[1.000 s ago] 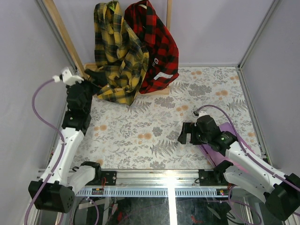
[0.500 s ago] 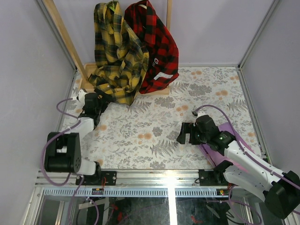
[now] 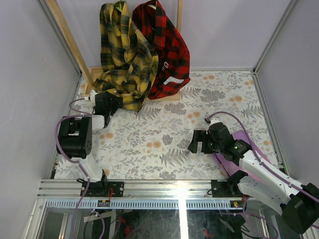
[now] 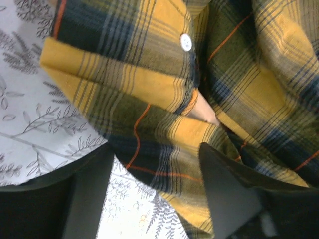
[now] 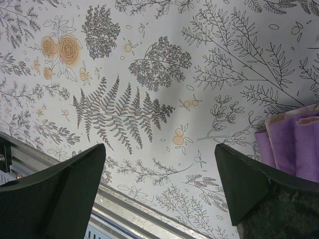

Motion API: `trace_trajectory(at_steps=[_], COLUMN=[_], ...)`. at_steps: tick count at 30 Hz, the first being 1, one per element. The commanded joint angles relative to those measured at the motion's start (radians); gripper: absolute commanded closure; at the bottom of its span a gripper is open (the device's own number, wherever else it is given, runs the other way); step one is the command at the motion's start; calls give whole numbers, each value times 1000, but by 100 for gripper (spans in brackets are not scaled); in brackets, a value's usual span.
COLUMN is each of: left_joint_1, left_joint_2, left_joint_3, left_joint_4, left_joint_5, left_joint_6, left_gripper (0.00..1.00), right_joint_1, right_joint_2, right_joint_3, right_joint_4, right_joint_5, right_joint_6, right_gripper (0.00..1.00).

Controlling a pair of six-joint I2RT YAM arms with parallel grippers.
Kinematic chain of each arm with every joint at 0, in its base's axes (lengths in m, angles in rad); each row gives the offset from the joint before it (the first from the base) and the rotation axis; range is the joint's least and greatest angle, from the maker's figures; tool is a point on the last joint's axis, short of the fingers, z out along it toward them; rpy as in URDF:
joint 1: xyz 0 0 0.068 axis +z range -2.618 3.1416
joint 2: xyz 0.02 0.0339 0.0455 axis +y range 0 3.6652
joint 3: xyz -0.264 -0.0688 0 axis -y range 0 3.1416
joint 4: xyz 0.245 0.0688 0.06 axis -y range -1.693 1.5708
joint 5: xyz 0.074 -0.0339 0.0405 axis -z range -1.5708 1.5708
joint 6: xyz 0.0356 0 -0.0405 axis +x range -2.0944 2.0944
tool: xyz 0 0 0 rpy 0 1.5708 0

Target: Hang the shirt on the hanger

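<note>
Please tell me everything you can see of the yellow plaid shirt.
The yellow plaid shirt looks like soft flannel, yellow and dark green with thin red lines and a white button. It hangs crumpled at the wooden rack, beside the red shirt; its lower folds reach the table. One fold lies between the fingers of the open left tool.

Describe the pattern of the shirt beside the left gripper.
The shirt is yellow-and-dark plaid with thin red lines; clearest in the left wrist view.

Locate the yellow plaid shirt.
Top view, back left: the yellow shirt hangs on the wooden rack beside the red shirt, hem at the left gripper.
</note>
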Motion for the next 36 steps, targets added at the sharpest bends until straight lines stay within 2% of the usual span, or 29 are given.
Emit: trace_trajectory(at_steps=[1, 4, 10, 20, 29, 32, 36], left_joint_1=[14, 14, 16, 14, 17, 18, 19], left_joint_2=[48, 72, 49, 255, 449, 450, 387], left_joint_3=[90, 150, 184, 545, 776, 761, 715], left_joint_4=[67, 6, -23, -163, -289, -279, -247], left_joint_5=[11, 2, -11, 5, -4, 1, 2], left_joint_6=[28, 60, 86, 130, 193, 200, 214], left_gripper=[50, 75, 100, 100, 98, 84, 54], right_joint_1=[-3, -3, -4, -4, -3, -4, -4], right_joint_2=[-13, -14, -12, 2, 7, 1, -7], right_joint_3=[16, 19, 18, 33, 34, 38, 42], right_joint_4=[2, -7, -7, -25, -31, -34, -36], right_joint_5=[10, 17, 19, 23, 25, 34, 34], right_joint_6=[2, -3, 1, -8, 1, 4, 6], right_gripper=[1, 1, 1, 1, 1, 1, 1])
